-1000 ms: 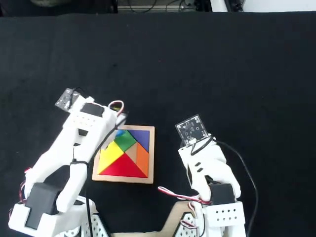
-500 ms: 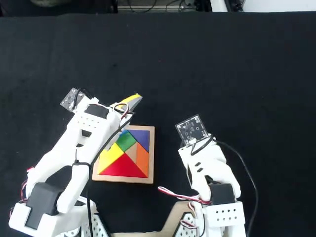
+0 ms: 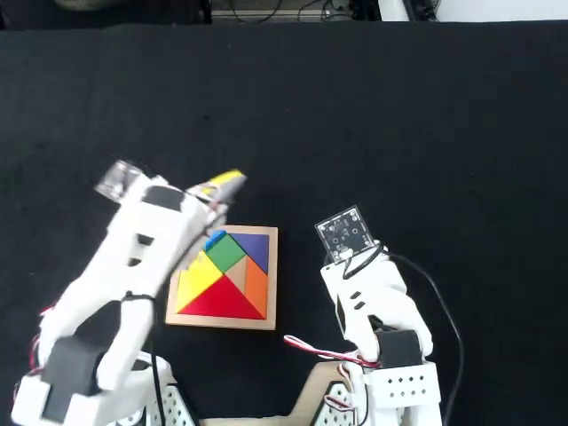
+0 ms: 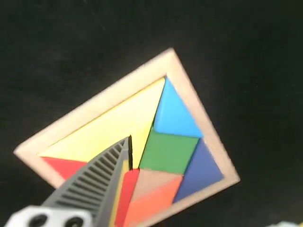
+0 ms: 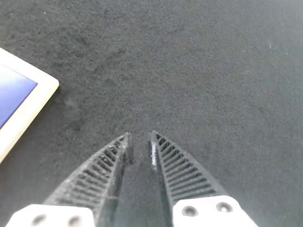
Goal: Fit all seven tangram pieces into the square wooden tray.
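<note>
Right end effector (image 5: 140, 143) near tray (image 5: 29, 100) corner

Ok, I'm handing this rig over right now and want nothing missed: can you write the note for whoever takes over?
Left gripper: jaws wide open, empty, hovering just beyond the far edge of the tray.
Right gripper: jaws slightly apart, empty, low over the cloth beside the tray.
All seven tangram pieces lie flat inside the tray and fill the square.
Done: the fitting, as far as the views show.
Left: probably only to pull both grippers clear.
</note>
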Controlling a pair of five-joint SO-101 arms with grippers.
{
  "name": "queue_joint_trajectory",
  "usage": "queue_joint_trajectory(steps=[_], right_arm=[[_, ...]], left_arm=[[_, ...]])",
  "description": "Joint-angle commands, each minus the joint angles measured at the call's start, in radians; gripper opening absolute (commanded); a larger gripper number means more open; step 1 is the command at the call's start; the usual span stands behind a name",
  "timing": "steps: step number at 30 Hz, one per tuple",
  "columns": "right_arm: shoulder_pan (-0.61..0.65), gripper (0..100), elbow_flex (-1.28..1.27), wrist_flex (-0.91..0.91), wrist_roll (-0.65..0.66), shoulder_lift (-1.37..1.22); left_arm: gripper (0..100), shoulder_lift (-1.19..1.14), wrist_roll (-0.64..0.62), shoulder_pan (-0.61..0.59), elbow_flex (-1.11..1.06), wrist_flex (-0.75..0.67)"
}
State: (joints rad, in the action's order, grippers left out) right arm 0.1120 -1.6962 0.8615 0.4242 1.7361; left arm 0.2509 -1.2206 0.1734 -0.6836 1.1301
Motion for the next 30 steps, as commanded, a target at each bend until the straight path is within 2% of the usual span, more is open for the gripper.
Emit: queue_joint_trajectory(steps=[1,4,8,10,11,13,15,18,20,24,28,30], right_arm=[[-0.005,7.4,0.004,0.003,0.006,0.019],[-0.005,7.4,0.004,0.003,0.006,0.019],[-0.005,7.4,0.004,0.003,0.006,0.019],[-0.005,7.4,0.004,0.003,0.006,0.019],[-0.005,7.4,0.004,0.003,0.006,0.019],[-0.005,7.4,0.004,0.003,0.006,0.019],[-0.005,7.4,0.004,0.003,0.006,0.019],[-0.005,7.4,0.004,0.012,0.005,0.019],[-0.005,7.4,0.004,0.015,0.005,0.019],[-0.005,7.4,0.004,0.015,0.005,0.019],[-0.005,7.4,0.004,0.017,0.005,0.019],[-0.005,7.4,0.004,0.017,0.005,0.019]], left_arm=[[60,0.129,0.126,-0.128,0.208,0.276],[60,0.181,0.242,-0.251,0.321,0.396],[60,0.184,0.319,-0.44,0.371,0.407],[60,0.17,0.338,-0.455,0.346,0.448],[60,0.16,0.387,-0.446,0.338,0.479],[57,0.13,0.586,-0.435,0.354,0.56],[50,0.098,0.861,-0.423,0.412,0.617],[40,0.051,1.109,-0.346,0.441,0.631],[36,0.025,1.224,-0.312,0.433,0.629],[29,-0.058,1.201,-0.308,0.538,0.628],[16,-0.137,1.201,-0.318,0.668,0.629],[10,-0.166,1.206,-0.282,0.704,0.629]])
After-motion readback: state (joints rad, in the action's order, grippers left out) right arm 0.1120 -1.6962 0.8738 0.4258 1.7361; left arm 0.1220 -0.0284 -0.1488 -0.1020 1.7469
